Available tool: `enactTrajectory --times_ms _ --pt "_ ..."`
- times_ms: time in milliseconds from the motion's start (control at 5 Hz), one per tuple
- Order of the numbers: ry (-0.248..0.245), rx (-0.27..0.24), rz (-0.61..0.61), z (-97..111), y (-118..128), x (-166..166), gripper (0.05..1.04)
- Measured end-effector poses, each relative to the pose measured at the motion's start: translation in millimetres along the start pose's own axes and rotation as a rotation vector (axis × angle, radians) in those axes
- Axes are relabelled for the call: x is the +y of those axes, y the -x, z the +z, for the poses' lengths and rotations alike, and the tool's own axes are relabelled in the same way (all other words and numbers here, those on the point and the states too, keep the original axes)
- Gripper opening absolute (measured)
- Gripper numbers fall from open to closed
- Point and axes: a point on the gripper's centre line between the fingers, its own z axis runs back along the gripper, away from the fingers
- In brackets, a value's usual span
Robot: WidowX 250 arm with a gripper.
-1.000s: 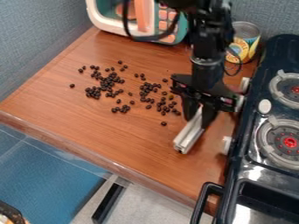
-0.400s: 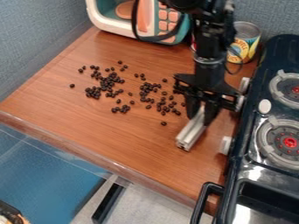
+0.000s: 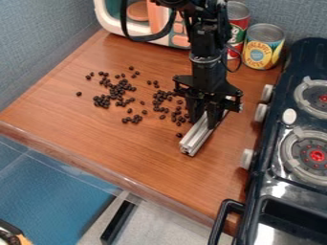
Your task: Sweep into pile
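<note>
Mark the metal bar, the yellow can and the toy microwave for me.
Metal bar (image 3: 197, 137): camera view, lower part of its length.
Yellow can (image 3: 260, 53): camera view, front label.
Toy microwave (image 3: 112, 19): camera view, white left part of its frame.

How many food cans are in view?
2. The red can stands behind the robot arm, which partly covers it; the yellow-labelled can is just right of it, near the stove. The arm may hide others.
</note>
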Motion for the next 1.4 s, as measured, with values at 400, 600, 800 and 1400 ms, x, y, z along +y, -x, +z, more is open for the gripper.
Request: enactTrajectory --times_ms 400,600,800,1400 --pt "-0.012 -0.038 -0.012 1.5 12.4 29.5 0.343" --pt "-0.017 -0.041 -0.004 4.0 17.5 47.7 0.340" --pt "-0.011 -0.045 0.022 4.3 22.4 62.0 0.339" --pt "-0.034 -0.109 0.141 8.4 33.1 107.0 0.339"
